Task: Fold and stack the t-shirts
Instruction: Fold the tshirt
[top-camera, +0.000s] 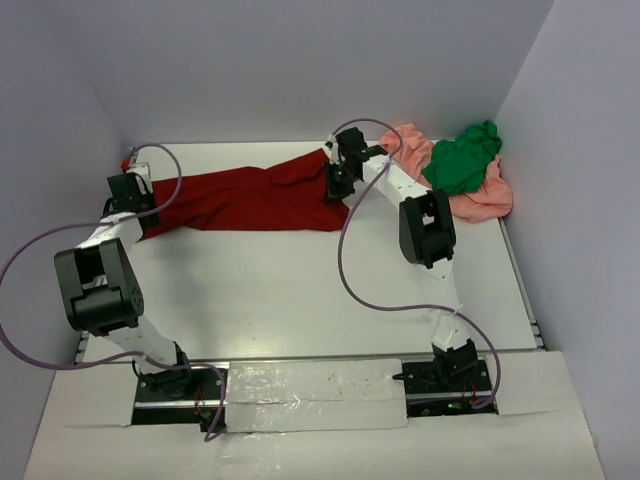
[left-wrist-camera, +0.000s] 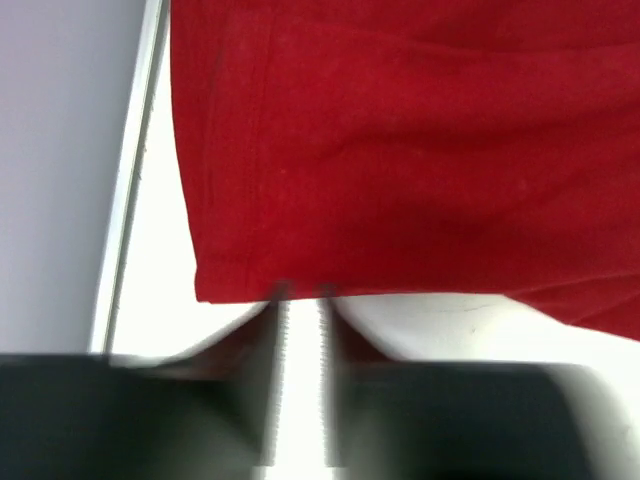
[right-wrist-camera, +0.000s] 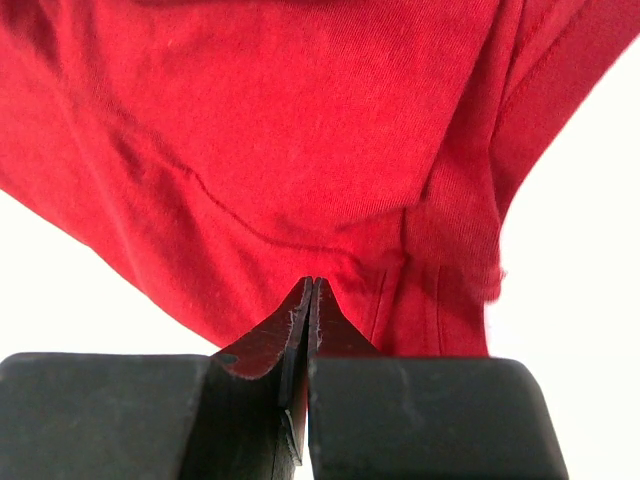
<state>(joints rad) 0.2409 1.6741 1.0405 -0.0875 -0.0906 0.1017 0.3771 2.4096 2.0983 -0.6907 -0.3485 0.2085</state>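
The dark red t-shirt (top-camera: 250, 200) lies stretched in a long band across the far half of the table. My left gripper (top-camera: 142, 212) is at its left end. In the left wrist view the blurred fingers (left-wrist-camera: 300, 292) stand a narrow gap apart, tips at the shirt's hem (left-wrist-camera: 400, 150), with bare table showing between them. My right gripper (top-camera: 338, 185) is at the shirt's right end, shut on a pinch of red cloth (right-wrist-camera: 300, 150) at the fingertips (right-wrist-camera: 312, 285). The green t-shirt (top-camera: 462, 160) lies bunched on the crumpled salmon-pink t-shirt (top-camera: 480, 200) at the far right.
White table (top-camera: 300, 290) with grey walls on the left, back and right. A purple cable (top-camera: 350, 260) loops from each arm. The table's left rim (left-wrist-camera: 125, 200) runs close to the left gripper. The arm bases stand on a taped strip (top-camera: 310, 385) at the near edge.
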